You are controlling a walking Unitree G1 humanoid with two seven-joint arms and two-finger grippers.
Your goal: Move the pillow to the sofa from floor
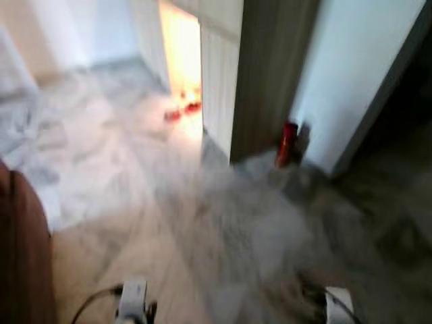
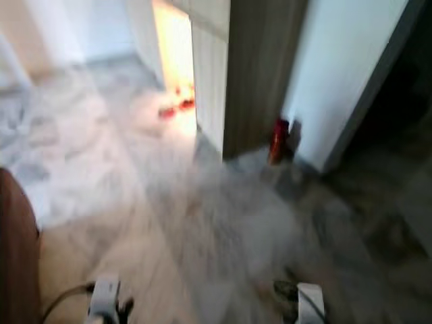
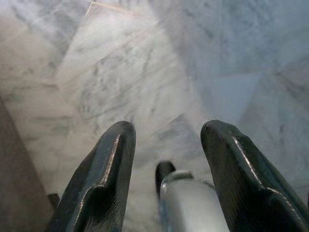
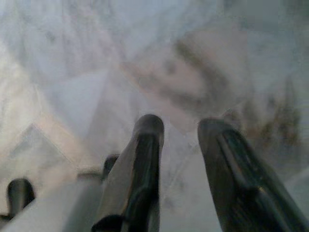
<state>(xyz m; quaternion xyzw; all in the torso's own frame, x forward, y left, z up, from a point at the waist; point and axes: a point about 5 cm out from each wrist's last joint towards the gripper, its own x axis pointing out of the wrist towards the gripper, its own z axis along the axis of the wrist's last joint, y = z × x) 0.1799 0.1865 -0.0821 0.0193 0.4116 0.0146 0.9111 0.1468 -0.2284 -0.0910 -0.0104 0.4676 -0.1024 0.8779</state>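
Both arms hang low over a grey-white marble floor point(image 1: 223, 229), their silver wrists at the bottom of the blurred head views: left arm point(image 1: 133, 300), right arm point(image 1: 335, 302). In the left wrist view my left gripper point(image 3: 166, 130) is open, with only floor between its black fingers point(image 3: 108, 164). My right gripper point(image 4: 178, 123) is also open over the marble, holding nothing. A brown rounded edge of furniture point(image 1: 23, 250), possibly the sofa, rises at the near left.
A red cylinder point(image 1: 287, 143) stands on the floor against a wooden panel point(image 1: 270, 74) and a white wall point(image 1: 351, 67). A brightly lit opening in the cabinet has small red things point(image 1: 182, 111) at its foot. A dark opening point(image 1: 408, 108) lies to the right.
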